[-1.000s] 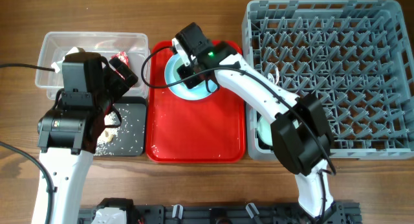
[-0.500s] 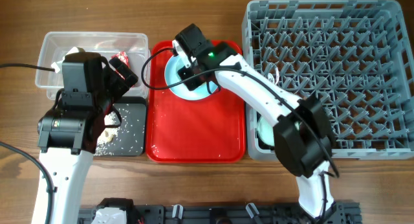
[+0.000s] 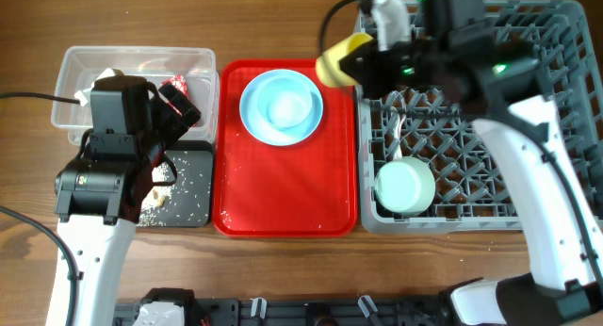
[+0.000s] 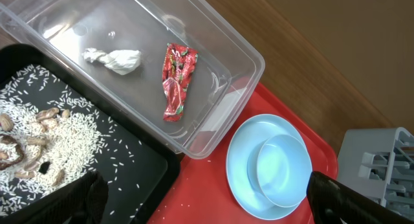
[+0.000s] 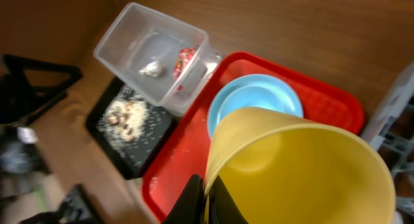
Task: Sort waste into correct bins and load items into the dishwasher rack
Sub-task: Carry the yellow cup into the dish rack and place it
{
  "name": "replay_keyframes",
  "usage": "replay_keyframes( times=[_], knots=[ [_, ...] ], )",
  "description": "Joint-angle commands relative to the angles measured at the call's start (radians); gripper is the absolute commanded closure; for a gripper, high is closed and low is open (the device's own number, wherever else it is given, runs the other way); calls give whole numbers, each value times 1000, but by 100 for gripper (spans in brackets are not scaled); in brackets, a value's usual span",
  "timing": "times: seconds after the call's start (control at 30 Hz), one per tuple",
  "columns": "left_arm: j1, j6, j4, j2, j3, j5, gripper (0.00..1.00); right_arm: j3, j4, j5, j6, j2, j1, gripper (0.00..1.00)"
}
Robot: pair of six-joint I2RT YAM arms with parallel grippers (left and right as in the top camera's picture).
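From above, the right gripper (image 3: 354, 64) sits at the top of the frame, closed on the yellow cup (image 3: 336, 64), which hangs tipped on its side over the upper left corner of the grey rack (image 3: 528, 128). A green bowl (image 3: 405, 186) lies in the rack's lower left part. The blue plate (image 3: 254, 114), with the small blue bowl (image 3: 287, 106) in it, rests on the upper half of the red tray (image 3: 283, 194) in the middle. At left, the left gripper (image 3: 179, 107) hovers over the near edge of the clear tub (image 3: 71, 67), above the black tray (image 3: 188, 199).

The left wrist view shows two dark fingers far apart at the bottom corners, nothing between them. In the tub lie the tissue (image 4: 114, 59) and, just right of it, the red wrapper (image 4: 176, 81). Rice (image 4: 61, 136) with brown bits covers the black tray at lower left. Plate and bowl are at lower right, and a rack corner shows at the right edge.

In the right wrist view, the cup fills the lower right, its rim pinched between the fingers at the bottom edge. Beyond it are the plate on the red tray, the tub and the black tray.
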Motion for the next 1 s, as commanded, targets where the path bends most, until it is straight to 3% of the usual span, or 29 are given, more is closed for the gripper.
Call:
replay_keyframes(
  times=[0.0,0.13,0.33,0.63,0.8,0.97],
  knots=[
    [4,12,3,0,15,5,0,-92,21,-415,-98,16,-130,96],
    [4,12,3,0,15,5,0,-249,85,-752,-161,18,-284,96],
    [4,12,3,0,15,5,0,-539,266,-969,-158,23,-479,96],
    [4,12,3,0,15,5,0,-763,516,-906,-69,37,-629,96],
    [4,12,3,0,15,5,0,-788,677,-901,31,133,-645,96],
    [4,12,3,0,15,5,0,-788,774,-1004,34,239,-645,96]
  ],
)
